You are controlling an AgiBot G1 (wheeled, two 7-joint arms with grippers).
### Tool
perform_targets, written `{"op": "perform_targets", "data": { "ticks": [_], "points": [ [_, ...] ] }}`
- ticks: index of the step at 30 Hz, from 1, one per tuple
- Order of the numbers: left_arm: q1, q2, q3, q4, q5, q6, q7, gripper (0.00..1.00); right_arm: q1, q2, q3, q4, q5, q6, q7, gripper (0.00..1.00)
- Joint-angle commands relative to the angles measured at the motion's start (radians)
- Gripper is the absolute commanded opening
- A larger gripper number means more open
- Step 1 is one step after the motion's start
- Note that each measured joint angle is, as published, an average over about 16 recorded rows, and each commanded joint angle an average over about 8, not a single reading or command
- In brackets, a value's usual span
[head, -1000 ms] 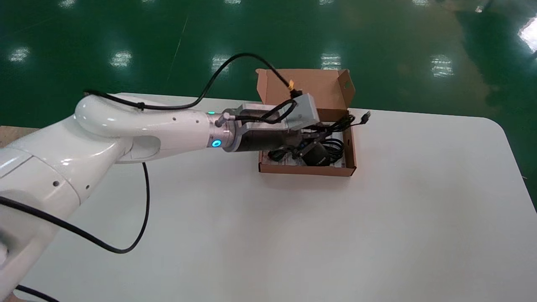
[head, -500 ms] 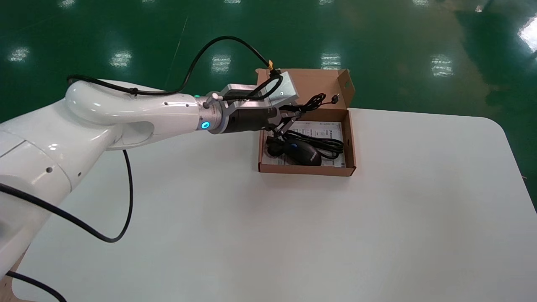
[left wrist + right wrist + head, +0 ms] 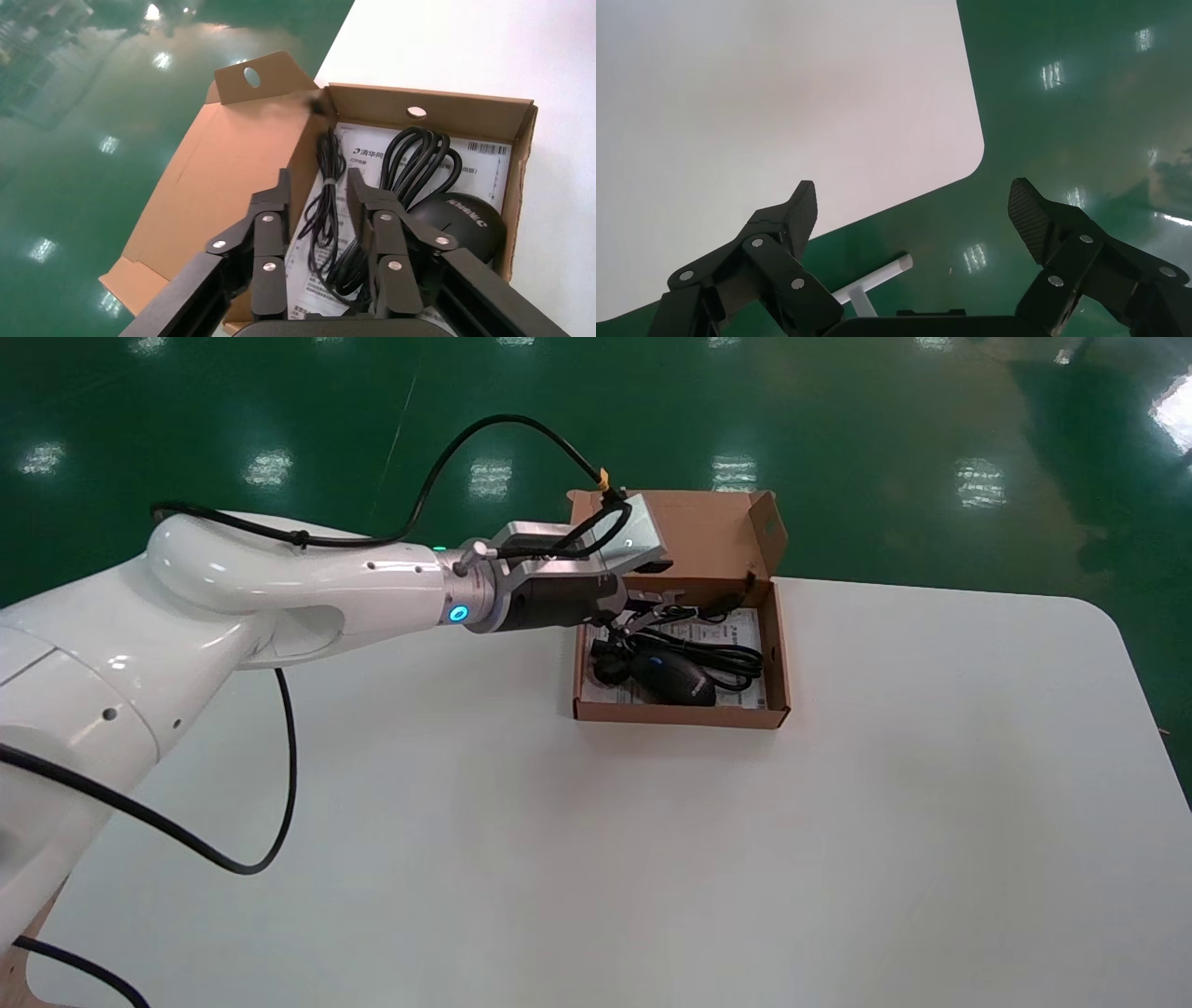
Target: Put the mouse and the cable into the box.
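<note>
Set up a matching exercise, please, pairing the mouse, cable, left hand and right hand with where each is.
1 mouse; 2 cable; 3 left hand; 4 right hand.
A over the box, straddling a cable strand; B spread open by the table corner; C looped on the paper sheet in the box; D in the box, by its near wall.
Pairs: 1-D, 2-C, 3-A, 4-B.

Head camera looks down across the table (image 3: 652, 859), box (image 3: 680, 714) at upper centre. Left wrist camera hangs close above that box; right wrist camera faces table corner and floor (image 3: 1088, 84).
</note>
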Motion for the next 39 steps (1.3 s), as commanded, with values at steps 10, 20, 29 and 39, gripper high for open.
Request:
{"op": "perform_targets", "data": {
  "ticks": [10,20,29,39],
  "points": [
    [0.094,-0.11,-0.148,-0.125,-0.02,0.118,-0.061,1.0,-0.2,0.01,0.093,0.185,0.183,0.013,0.108,1.0],
    [0.2,-0.236,-0.313,-0.267,-0.043,0.251,-0.131,1.0,-0.423,0.021,0.197,0.391,0.387,0.026,0.229,1.0],
    [0.297,-0.35,-0.465,-0.397,-0.064,0.373,-0.195,1.0,-0.626,0.03,0.292,0.579,0.573,0.038,0.34,1.0],
    [0.404,-0.476,-0.631,-0.54,-0.088,0.506,-0.264,1.0,-0.85,0.041,0.397,0.786,0.777,0.051,0.462,1.0]
  ]
}}
